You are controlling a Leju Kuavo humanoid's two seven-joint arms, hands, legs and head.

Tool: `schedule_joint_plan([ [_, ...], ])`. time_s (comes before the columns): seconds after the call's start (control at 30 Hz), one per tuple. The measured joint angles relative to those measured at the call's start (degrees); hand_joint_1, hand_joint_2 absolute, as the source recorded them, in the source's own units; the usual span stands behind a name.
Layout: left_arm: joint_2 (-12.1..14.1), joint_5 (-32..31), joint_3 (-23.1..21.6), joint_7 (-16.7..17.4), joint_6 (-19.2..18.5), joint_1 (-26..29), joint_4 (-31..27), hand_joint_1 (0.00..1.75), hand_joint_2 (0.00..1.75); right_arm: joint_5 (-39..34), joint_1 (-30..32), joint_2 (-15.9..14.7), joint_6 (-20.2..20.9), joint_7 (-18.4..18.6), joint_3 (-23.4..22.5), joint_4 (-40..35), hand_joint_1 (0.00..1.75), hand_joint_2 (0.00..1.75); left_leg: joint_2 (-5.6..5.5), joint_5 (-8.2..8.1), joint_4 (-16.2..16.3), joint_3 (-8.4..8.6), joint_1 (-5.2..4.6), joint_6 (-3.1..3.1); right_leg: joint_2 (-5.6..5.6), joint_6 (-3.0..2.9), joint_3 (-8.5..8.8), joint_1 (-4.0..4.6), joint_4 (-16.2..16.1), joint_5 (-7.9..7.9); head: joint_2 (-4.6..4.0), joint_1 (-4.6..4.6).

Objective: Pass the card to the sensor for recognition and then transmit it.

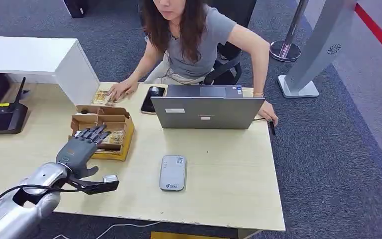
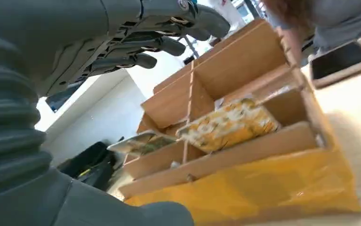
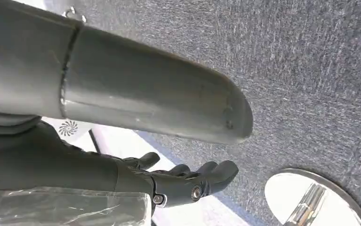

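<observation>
Head view: grey many-fingered left hand (image 1: 81,147) hovers, fingers spread, empty, over brown compartmented cardboard box (image 1: 102,130) on pale wooden tabletop (image 1: 218,172). Rounded grey sensor slab (image 1: 173,172) lies beside.

Left wrist view: glossy yellow patterned card (image 2: 228,123) lies tilted in box compartment.

Right wrist view: dark right hand (image 3: 188,181) empty, fingers loosely extended, above grey carpet (image 3: 310,70).

Office, grey carpet (image 1: 338,149), pale wood worktop (image 1: 218,194), open laptop (image 1: 207,112), phone (image 1: 152,99), black device with antenna (image 1: 2,117), person (image 1: 193,40) seated on office chair (image 1: 226,67), stanchion base (image 1: 284,51)

arm (image 1: 27,191): silver, black cable | left hand (image 1: 79,149): dark grey, ribbed cover | right hand (image 3: 188,181): blackish, perhaps screws
</observation>
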Motion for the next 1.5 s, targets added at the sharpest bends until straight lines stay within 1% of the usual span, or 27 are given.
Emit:
schedule_joint_plan([
  [0.23, 0.6, -2.7, -0.3, 2.6, 0.3, 0.8, 0.1, 0.0, 1.75, 0.0, 0.0, 0.0, 0.1, 0.3, 0.0, 0.0, 0.0, 0.0, 0.0, 0.0, 0.0, 0.0, 0.0, 0.0, 0.0, 0.0, 0.0, 0.0, 0.0, 0.0, 0.0, 0.0],
  [0.37, 0.6, -5.1, -0.5, 4.1, 1.7, 1.3, 0.5, 0.0, 1.75, 0.1, 0.0, 0.0, 0.2, 0.3, 0.0, 0.0, 0.0, 0.0, -0.01, 0.0, 0.0, 0.0, 0.0, 0.0, -0.01, 0.0, 0.0, 0.0, 0.0, 0.0, 0.02, 0.0],
  [0.43, 0.2, -7.1, -0.5, 4.6, 3.4, 1.5, 0.8, 0.0, 1.75, 0.1, 0.0, 0.0, 0.2, 0.3, 0.0, 0.0, 0.0, 0.0, -0.01, 0.0, 0.0, 0.0, 0.0, 0.0, -0.01, 0.0, 0.0, 0.0, 0.0, 0.0, 0.0, 0.0],
  [0.53, -0.8, -10.4, -0.5, 5.4, 6.2, 1.9, 1.3, 0.0, 1.75, 0.2, -0.1, 0.0, 0.3, 0.3, 0.0, 0.0, 0.0, 0.0, -0.01, 0.0, 0.0, 0.0, -0.01, 0.0, -0.01, 0.0, 0.0, 0.0, 0.0, 0.0, 0.0, 0.0],
  [0.63, -2.3, -13.8, -0.5, 5.9, 8.5, 2.5, 2.0, 0.0, 1.75, 0.2, -0.2, 0.0, 0.5, 0.3, 0.0, 0.0, 0.0, 0.0, -0.01, 0.0, 0.0, 0.0, -0.01, 0.0, -0.01, 0.0, 0.0, -0.01, 0.0, 0.0, 0.0, 0.0],
  [0.73, -4.1, -17.5, -0.5, 6.7, 11.6, 3.1, 2.4, 0.0, 1.75, 0.7, -0.4, 0.0, 0.8, 0.3, 0.1, 0.0, 0.0, 0.0, -0.01, 0.0, 0.0, 0.0, -0.02, 0.0, -0.01, 0.0, 0.0, -0.01, 0.0, 0.0, 0.0, 0.02],
  [0.9, -7.0, -21.3, -0.4, 7.2, 14.9, 4.1, 3.3, 0.0, 1.75, 1.1, -0.7, 0.0, 1.0, 0.3, 0.3, 0.0, 0.0, 0.0, -0.03, 0.0, 0.0, 0.0, -0.02, 0.0, -0.03, 0.0, 0.0, -0.01, 0.0, 0.0, 0.0, 0.0],
  [1.0, -8.8, -22.5, 0.0, 7.0, 15.4, 4.9, 4.0, 0.0, 1.75, 1.1, -0.7, 0.0, 1.0, 0.3, 0.4, 0.0, 0.0, 0.0, -0.02, 0.0, 0.0, 0.0, -0.01, 0.0, -0.02, 0.0, 0.0, -0.01, 0.0, 0.0, 0.0, 0.02],
  [1.13, -10.2, -23.1, 0.5, 6.9, 15.3, 5.5, 4.9, 0.0, 1.75, 1.1, -0.7, 0.0, 1.0, 0.4, 0.5, 0.0, 0.0, 0.0, -0.03, 0.0, 0.0, 0.0, -0.01, 0.0, -0.03, 0.0, 0.0, -0.01, 0.0, 0.0, 0.0, 0.02],
  [1.37, -11.4, -23.9, 1.6, 6.9, 15.3, 6.4, 6.4, 0.0, 1.75, 1.1, -0.7, 0.0, 0.9, 0.5, 0.5, 0.0, 0.0, 0.0, -0.03, 0.0, 0.0, 0.0, -0.01, 0.0, -0.03, 0.0, 0.0, -0.01, 0.0, 0.0, 0.0, 0.0],
  [1.5, -11.9, -25.0, 2.0, 7.5, 15.3, 6.9, 6.9, 0.0, 1.75, 1.1, -0.7, 0.0, 0.9, 0.5, 0.5, 0.0, 0.0, 0.0, -0.03, 0.0, 0.0, 0.0, -0.01, 0.0, -0.02, 0.0, 0.0, -0.01, 0.0, 0.0, 0.0, 0.0],
])
